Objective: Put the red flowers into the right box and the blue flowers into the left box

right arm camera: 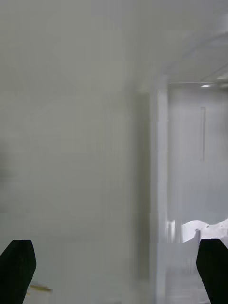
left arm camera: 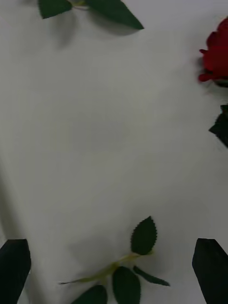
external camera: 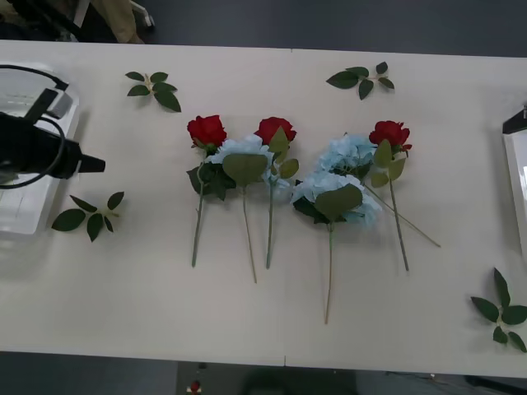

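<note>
Three red flowers [external camera: 207, 129] [external camera: 275, 129] [external camera: 389, 132] lie mid-table, stems pointing toward me. Among them lie three blue flowers [external camera: 243, 148] [external camera: 347, 152] [external camera: 333, 193]. The left box [external camera: 25, 210] stands at the table's left edge, the right box [external camera: 517, 177] at the right edge. My left gripper [external camera: 90, 164] hovers by the left box, pointing at the flowers; its fingers [left arm camera: 14, 270] stand open and empty, with the leftmost rose [left arm camera: 216, 57] ahead of them. My right gripper [right arm camera: 114, 270] is open and empty beside the right box's rim [right arm camera: 159, 190].
Loose green leaf sprigs lie around the flowers: back left [external camera: 154, 88], back right [external camera: 361, 78], near the left box [external camera: 89, 216] and at the front right [external camera: 502, 313]. One sprig [left arm camera: 123, 270] lies just under the left gripper. Bare tabletop [external camera: 148, 296] stretches along the front.
</note>
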{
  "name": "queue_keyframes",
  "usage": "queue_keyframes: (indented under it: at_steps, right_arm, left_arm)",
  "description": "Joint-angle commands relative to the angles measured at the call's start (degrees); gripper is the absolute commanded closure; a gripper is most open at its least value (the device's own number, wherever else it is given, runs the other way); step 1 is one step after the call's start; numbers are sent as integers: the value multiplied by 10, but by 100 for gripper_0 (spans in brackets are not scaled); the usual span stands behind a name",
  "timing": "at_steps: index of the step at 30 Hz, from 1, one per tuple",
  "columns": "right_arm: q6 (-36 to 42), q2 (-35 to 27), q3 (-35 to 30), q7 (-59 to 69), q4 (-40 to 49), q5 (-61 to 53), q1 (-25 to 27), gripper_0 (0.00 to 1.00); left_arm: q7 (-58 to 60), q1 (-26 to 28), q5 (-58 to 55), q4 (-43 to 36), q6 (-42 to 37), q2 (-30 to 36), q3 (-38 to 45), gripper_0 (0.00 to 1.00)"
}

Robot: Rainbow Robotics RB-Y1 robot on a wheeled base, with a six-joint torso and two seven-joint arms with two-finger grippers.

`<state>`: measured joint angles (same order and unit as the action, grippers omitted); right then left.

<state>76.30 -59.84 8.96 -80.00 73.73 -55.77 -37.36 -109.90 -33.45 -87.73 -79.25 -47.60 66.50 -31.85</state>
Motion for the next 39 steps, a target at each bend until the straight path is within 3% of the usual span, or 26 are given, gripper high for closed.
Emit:
queue_keyframes:
  at_steps: [1,15,25,31,39]
  right_arm:
    - [18,-19,-7,58,52,-30,4,0]
    - [24,19,-7,145,198,-4,77,0]
    - [-7,90,13,149,196,68,77,0]
    - [-67,102,74,157,192,90,69,0]
    - [-76,133,129,164,163,116,38,0]
  left_arm:
    - [21,-13,-5,-35,-1,-16,17,0]
    - [25,-27,78,-38,-3,-126,17,0]
    - [36,-32,87,-25,0,-162,17,0]
    - [50,-34,94,-6,-1,-190,16,0]
    - [100,-38,175,8,-7,-238,17,0]
